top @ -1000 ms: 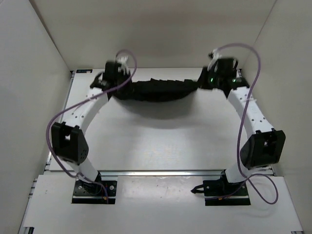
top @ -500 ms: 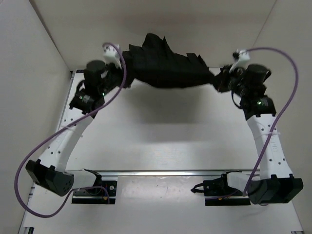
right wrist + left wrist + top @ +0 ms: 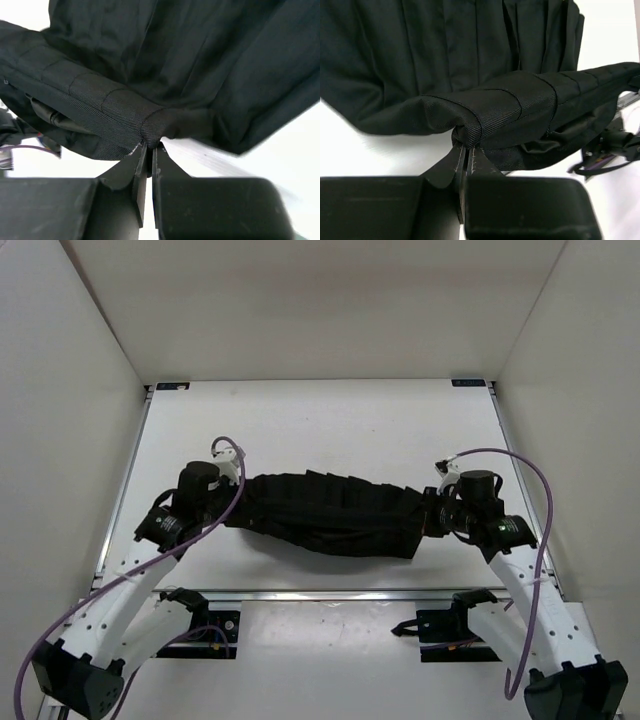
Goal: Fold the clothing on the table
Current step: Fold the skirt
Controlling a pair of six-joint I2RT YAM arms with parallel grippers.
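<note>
The left gripper (image 3: pixel 466 148) is pinching one end of the clothing (image 3: pixel 330 512), with its two fingers pressed together on a corner of the thick stitched band (image 3: pixel 520 97). The right gripper (image 3: pixel 148 146) is doing the same at the opposite end, its fingers closing tightly on the other corner of this band. Both are taking the strong band and not the thin pleats, probably because the band is not slipping or stretching so easily.

Between the two grippers the clothing is stretching as one long dark strip across the near part of the table (image 3: pixel 320 420), just beyond the metal rail (image 3: pixel 330 593). The arms are holding the two ends well apart, so the strip is running straight and the pleats are hanging in order.

In both wrist views the pleated cloth is lying doubled behind the band, so a first fold along the length is looking already made. From above it is hard to tell whether the cloth is resting fully on the table or hanging just over it.
</note>
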